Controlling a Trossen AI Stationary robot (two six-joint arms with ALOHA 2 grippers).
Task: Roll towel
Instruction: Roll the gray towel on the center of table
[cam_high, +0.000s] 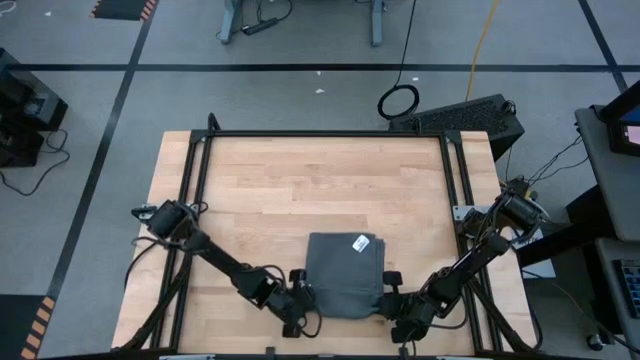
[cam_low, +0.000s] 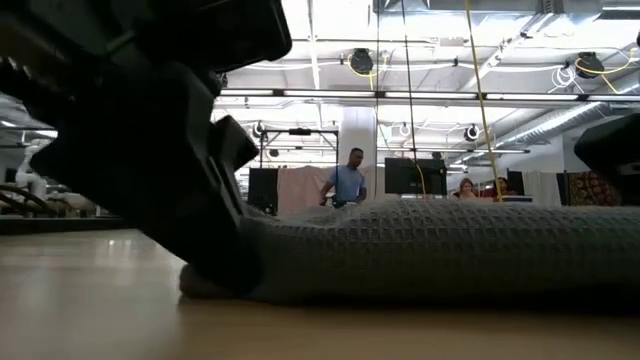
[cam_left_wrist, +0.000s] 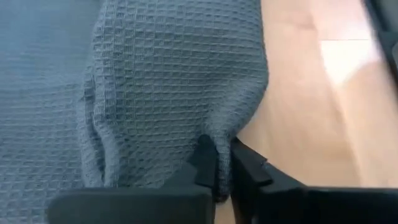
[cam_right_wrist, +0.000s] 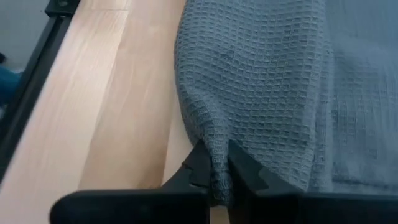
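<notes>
With the left gripper (cam_left_wrist: 222, 168) and right gripper (cam_right_wrist: 216, 168) each pinched onto a near corner of the folded dark grey waffle-weave towel (cam_high: 345, 272), rolling appears barely begun.

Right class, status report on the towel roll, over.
Left gripper shut on towel near edge. Right gripper shut on same edge. Roll begun. Nothing in the way.

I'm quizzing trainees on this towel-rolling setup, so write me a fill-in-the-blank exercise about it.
1. The dark grey waffle-weave cloth towel lies on a table made of ____.
2. The left hand is ____ on the towel's edge.
3. The small tag on the towel is coloured ____.
4. The number of hands pinching the towel, counting the right hand, is ____.

Missing words: wood; shut; white; two
</notes>
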